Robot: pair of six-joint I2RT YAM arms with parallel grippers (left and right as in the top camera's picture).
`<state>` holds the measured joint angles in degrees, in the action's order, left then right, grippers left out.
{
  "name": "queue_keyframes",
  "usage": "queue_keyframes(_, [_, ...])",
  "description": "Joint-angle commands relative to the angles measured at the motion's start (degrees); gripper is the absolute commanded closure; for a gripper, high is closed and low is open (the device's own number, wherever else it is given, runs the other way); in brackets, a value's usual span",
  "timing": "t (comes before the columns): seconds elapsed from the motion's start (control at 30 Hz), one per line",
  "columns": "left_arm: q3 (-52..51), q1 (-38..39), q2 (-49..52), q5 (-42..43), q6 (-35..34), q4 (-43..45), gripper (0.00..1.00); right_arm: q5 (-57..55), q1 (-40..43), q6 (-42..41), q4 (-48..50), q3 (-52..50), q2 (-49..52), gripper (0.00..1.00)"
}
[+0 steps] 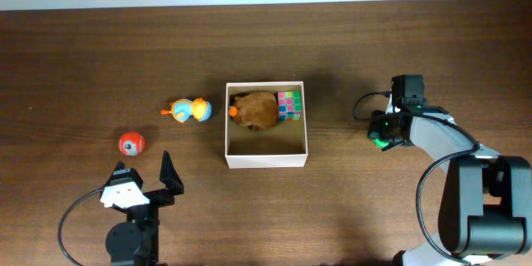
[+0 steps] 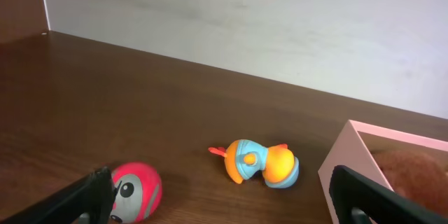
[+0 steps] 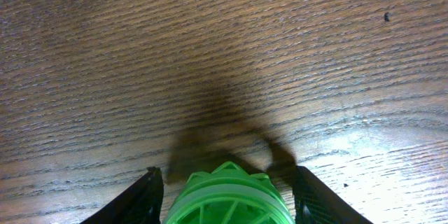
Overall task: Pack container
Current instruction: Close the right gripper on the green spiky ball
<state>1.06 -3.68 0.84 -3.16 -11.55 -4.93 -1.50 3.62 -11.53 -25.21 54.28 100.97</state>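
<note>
Both left fingers [image 2: 77, 199] spread wide; only the wrist view shows right fingers [image 3: 143, 206] flanking green toy [image 3: 227, 196], contact unclear.

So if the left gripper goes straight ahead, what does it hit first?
Probably nothing on the table; it would pass above the red ball, which shows beside one finger of the left gripper; the orange-and-blue duck toy lies farther on, nearer centre. Depth is unclear.
</note>
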Motion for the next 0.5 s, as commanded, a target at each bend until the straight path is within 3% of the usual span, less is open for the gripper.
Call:
queue_keyframes(0.0, [-0.3, -0.2, -0.5, 0.8, 0.8, 0.0, 0.01, -0.7, 0.2, 0.6, 0.2, -0.4, 0.6, 0.49])
queue_keyframes(0.23, [-0.3, -0.2, -0.5, 0.8, 0.8, -0.1, 0.01, -0.2, 0.2, 0.6, 0.2, -0.3, 0.6, 0.56])
queue_keyframes(0.47, [-0.3, -0.2, -0.5, 0.8, 0.8, -0.1, 0.01, 1.1, 0.2, 0.6, 0.2, -0.1, 0.5, 0.57])
